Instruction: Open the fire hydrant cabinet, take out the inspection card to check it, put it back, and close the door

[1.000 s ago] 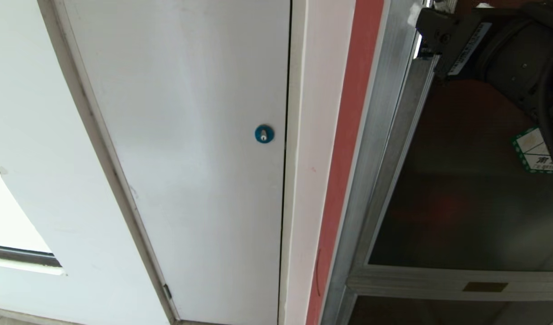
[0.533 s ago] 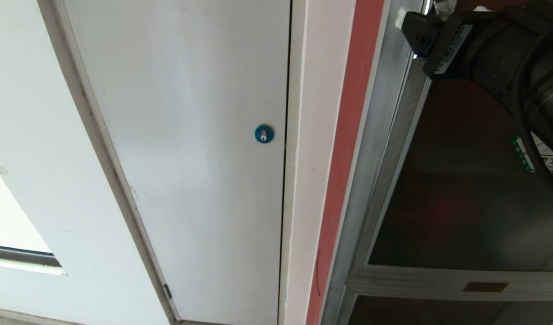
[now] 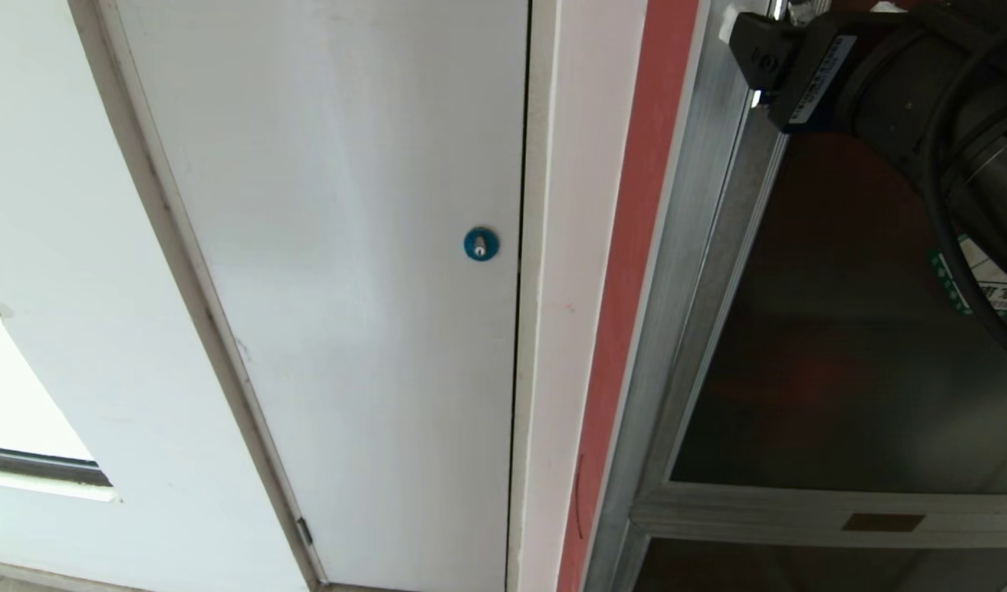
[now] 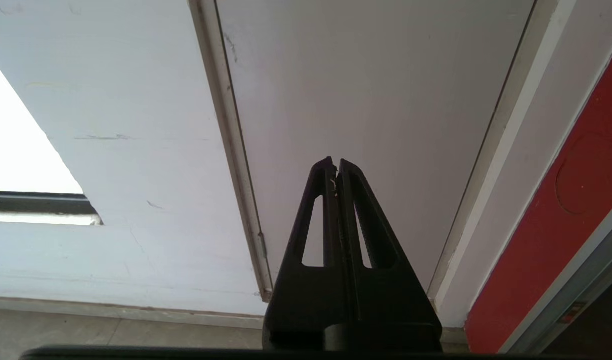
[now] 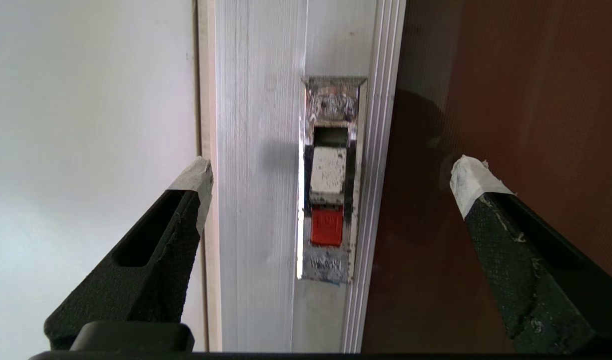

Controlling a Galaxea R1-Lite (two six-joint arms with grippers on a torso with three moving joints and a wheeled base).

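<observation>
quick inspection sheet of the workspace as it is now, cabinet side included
surface: nothing seen
job's things: fire hydrant cabinet shut; door of dark glass, red latch in its frame; inspection card not seen
clutter: nothing seen
grippers: right gripper open, fingers either side of the latch, not touching; left gripper shut, parked low before the white door
cables: black cable along right arm
surroundings: white door with blue lock, red wall strip

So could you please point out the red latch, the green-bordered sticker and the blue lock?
red latch [image 5: 327,226]: right wrist view, its red tab.
green-bordered sticker [image 3: 981,284]: head view, its white face.
blue lock [image 3: 481,244]: head view, its round centre.
</observation>
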